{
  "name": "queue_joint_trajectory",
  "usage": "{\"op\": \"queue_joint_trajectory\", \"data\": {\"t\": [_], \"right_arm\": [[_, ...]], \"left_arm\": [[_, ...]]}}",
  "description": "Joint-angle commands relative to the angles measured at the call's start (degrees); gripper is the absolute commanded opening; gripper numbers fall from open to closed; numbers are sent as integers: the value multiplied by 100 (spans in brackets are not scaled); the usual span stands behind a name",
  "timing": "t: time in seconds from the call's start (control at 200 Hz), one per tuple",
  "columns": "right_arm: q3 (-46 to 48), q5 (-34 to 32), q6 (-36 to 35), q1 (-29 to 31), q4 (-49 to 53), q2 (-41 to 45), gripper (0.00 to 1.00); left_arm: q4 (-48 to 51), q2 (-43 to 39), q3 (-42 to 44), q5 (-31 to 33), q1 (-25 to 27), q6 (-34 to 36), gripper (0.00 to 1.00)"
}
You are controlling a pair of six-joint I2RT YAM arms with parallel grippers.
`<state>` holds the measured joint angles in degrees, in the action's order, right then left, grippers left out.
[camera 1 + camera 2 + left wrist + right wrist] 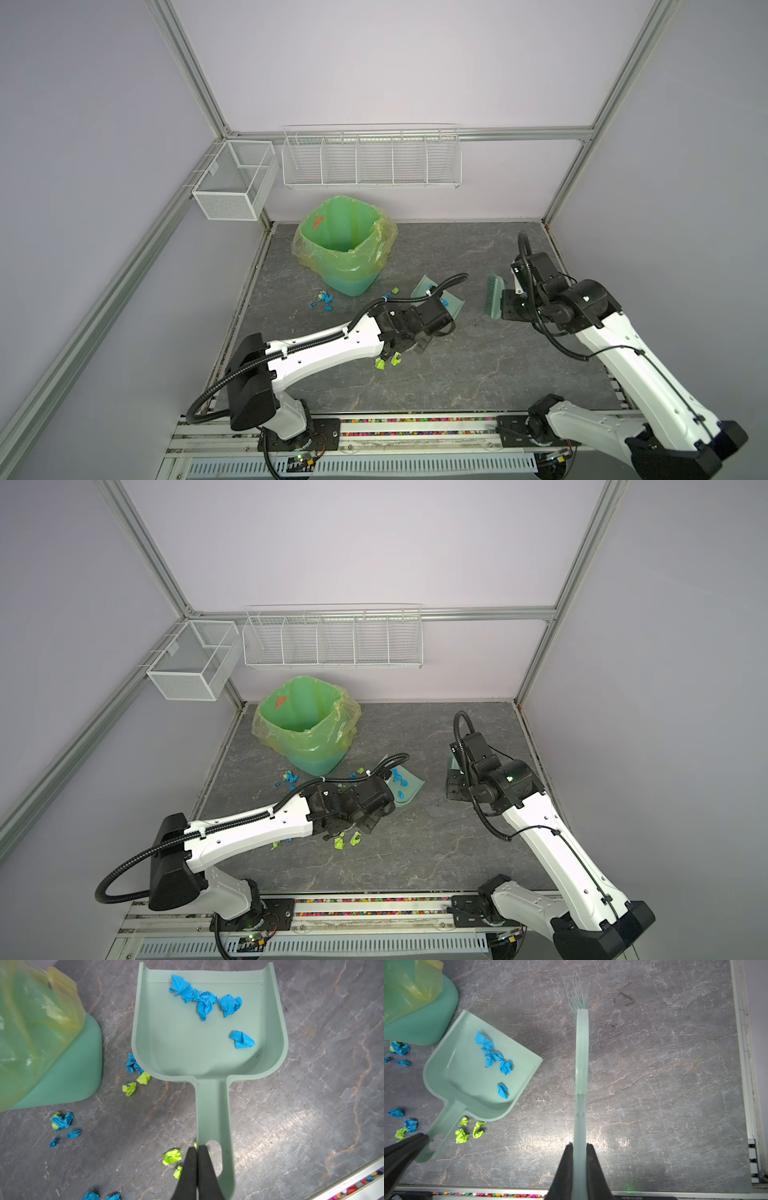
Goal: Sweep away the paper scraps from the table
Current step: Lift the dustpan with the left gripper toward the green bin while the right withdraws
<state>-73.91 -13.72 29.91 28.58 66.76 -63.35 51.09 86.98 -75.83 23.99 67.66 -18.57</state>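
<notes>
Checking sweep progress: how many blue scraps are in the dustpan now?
4 blue scraps in the dustpan: three bunched by its open lip, one nearer the handle. The bunch could hide more.

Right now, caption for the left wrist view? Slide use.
Left end effector grips the dustpan handle; blue paper scraps in the pan, more blue and green ones on the table.

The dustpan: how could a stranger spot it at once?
Find the tall green bin with a yellowish liner at the back of the grey table. Just to its right in a top view lies the dustpan. It is the one flat pale-green scoop, holding blue paper scraps, unlike the narrow brush.
</notes>
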Motion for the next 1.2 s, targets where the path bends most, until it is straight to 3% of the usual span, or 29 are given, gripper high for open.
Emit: {"op": "queue_joint_trajectory", "data": {"t": [0.0,0.235,0.775,1.02,1.195], "right_arm": [[79,92,-98,-52,-215,-17,7],[85,176,-231,-151,-357,-125,7],[273,339,-249,-165,-412,-2,7],[360,354,-221,-166,-435,117,7],[333,384,-238,-173,-463,113,7]], "left_arm": [[135,-319,-498,177,-140,232,0],[223,-470,-1165,582,-368,715,0],[508,-856,-1890,1488,-1705,1853,0],[268,-1034,-1905,2588,-2405,2676,0],[-394,-1064,-1509,3675,-2717,3702,0]]}}
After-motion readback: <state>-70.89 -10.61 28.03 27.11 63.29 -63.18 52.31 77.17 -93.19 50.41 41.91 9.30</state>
